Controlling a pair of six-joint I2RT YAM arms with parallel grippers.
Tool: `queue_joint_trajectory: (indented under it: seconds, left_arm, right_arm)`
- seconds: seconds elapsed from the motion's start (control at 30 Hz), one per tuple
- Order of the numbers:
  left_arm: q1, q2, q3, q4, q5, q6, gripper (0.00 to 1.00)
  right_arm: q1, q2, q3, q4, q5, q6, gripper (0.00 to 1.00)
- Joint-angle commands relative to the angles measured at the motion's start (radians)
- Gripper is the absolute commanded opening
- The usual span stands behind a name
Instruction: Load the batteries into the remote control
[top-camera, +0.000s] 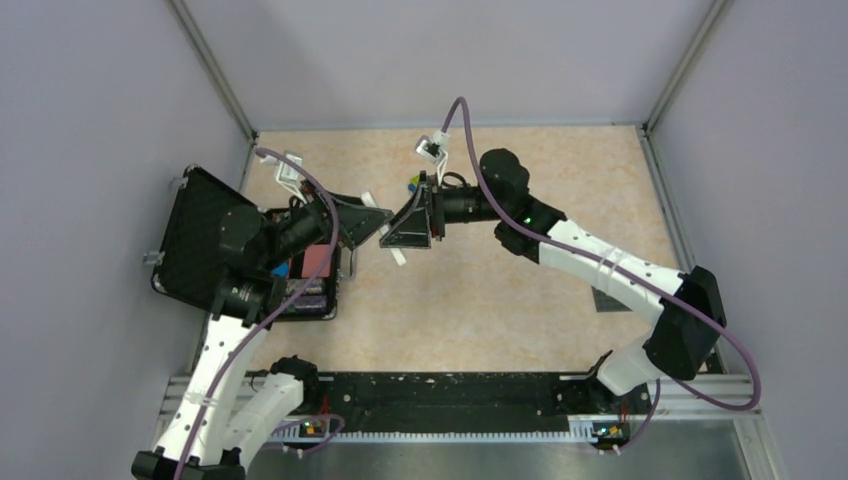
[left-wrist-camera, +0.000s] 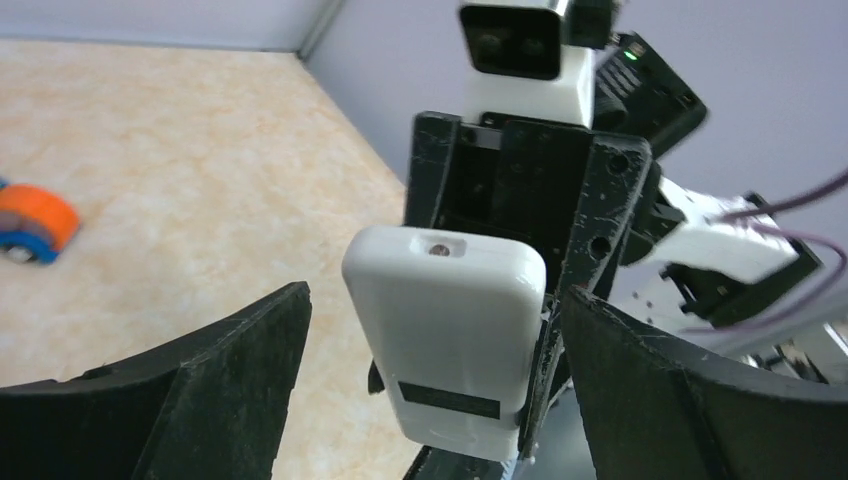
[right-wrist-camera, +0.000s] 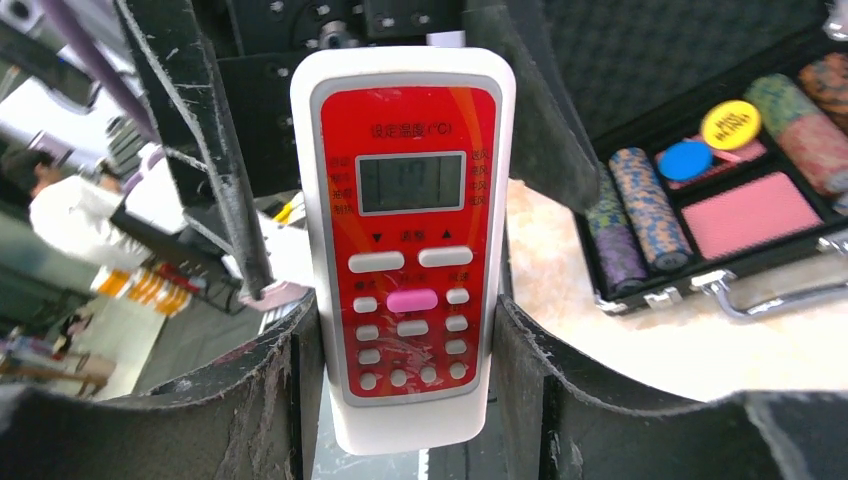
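Note:
The remote control (right-wrist-camera: 405, 240), white with a red button panel, is held off the table by its lower sides between my right gripper's (right-wrist-camera: 405, 310) fingers. In the top view it shows edge-on (top-camera: 398, 257) between the two grippers. In the left wrist view I see its plain white back (left-wrist-camera: 445, 330) with a dark strip low down. My left gripper (left-wrist-camera: 435, 300) is open, its jaws wide on either side of the remote and not touching it. In the top view, the left gripper (top-camera: 372, 220) faces the right gripper (top-camera: 402, 226) tip to tip. The batteries are not in view.
An open black case (top-camera: 205, 235) with poker chips and cards (right-wrist-camera: 700, 220) sits at the left edge under the left arm. An orange and blue toy car (left-wrist-camera: 35, 225) lies on the tabletop behind the grippers (top-camera: 412, 184). Grey walls close in the back and sides.

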Motion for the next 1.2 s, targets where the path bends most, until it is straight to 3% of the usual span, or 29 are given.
queue_joint_trajectory:
  seconds: [0.0, 0.17, 0.27, 0.47, 0.63, 0.77, 0.97, 1.17]
  left_arm:
    - [0.0, -0.04, 0.08, -0.295, -0.331, 0.15, 0.99]
    - [0.0, -0.055, 0.144, -0.585, -0.79, 0.228, 0.99]
    - [0.0, -0.071, 0.144, -0.659, -0.886, 0.251, 0.99]
    - [0.0, -0.13, 0.075, -0.703, -0.88, 0.232, 0.99]
    - [0.0, -0.198, -0.004, -0.718, -0.859, 0.18, 0.99]
    - [0.0, -0.227, -0.012, -0.754, -0.853, 0.173, 0.98]
    - [0.0, -0.19, 0.044, -0.865, -0.827, 0.171, 0.98]
    - [0.0, -0.144, 0.087, -0.956, -0.808, 0.14, 0.94]
  right_arm:
    - [-0.027, -0.014, -0.021, -0.103, 0.194, -0.022, 0.33]
    - [-0.112, -0.062, -0.158, -0.336, 0.536, -0.002, 0.32]
    - [-0.177, -0.09, -0.247, -0.486, 0.767, 0.015, 0.31]
    - [-0.346, -0.066, -0.371, -0.555, 0.984, -0.068, 0.33]
    - [-0.408, 0.08, -0.29, -0.609, 1.182, -0.154, 0.33]
    - [-0.43, 0.187, -0.215, -0.625, 1.247, -0.182, 0.36]
    - [-0.444, 0.312, -0.137, -0.626, 1.255, -0.208, 0.53]
    - [-0.445, 0.309, -0.123, -0.646, 1.239, -0.193, 0.74]
